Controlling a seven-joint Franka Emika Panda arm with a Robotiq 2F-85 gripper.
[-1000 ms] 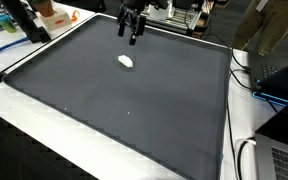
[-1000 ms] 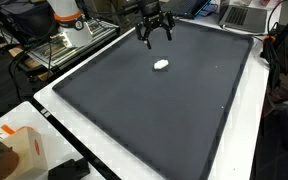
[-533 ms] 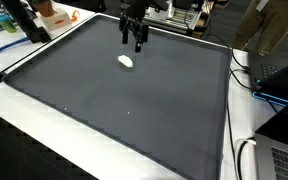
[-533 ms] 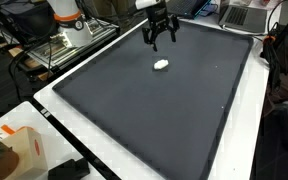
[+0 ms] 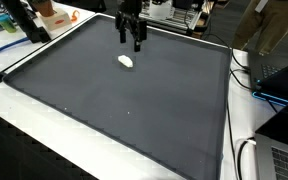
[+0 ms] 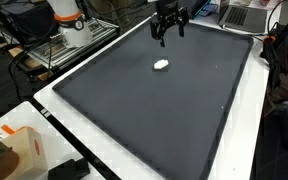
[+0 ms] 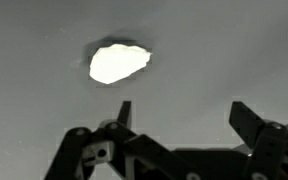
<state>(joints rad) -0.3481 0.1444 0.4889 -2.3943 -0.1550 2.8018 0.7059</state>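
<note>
Covering nearly all of the white counter (image 5: 24, 130) (image 6: 84, 140) is a dark grey mat (image 5: 134, 100) (image 6: 174, 110), the biggest thing in both exterior views. It is flat and runs close to every counter edge, so only a pale border shows around it. An open laptop (image 5: 284, 160) sits at the near corner of the counter in an exterior view, beyond the mat's side edge. A cream and orange carton (image 6: 22, 150) stands off the opposite near corner in an exterior view.

Next in size is the black gripper (image 5: 132, 43) (image 6: 171, 35) (image 7: 181, 108). It hangs in the air over the mat, close to the counter edge farthest from both exterior cameras and toward one far corner. Its fingers point down at the mat and do not touch it. The jaws are spread wide. In the wrist view the two dark fingertips (image 7: 124, 108) stand well apart, with only bare mat between them. The gripper has hold of nothing.

Smallest is a white lump (image 5: 126, 61) (image 6: 161, 65) (image 7: 118, 62), rounded and uneven in outline, too small and bright to show detail. It lies on the mat, in the far half of the counter. It is near the gripper but clear of it, a little farther in from the far edge than the fingertips. In the wrist view it sits ahead of the fingers and off to the side of one of them, not in the gap between the two.
</note>
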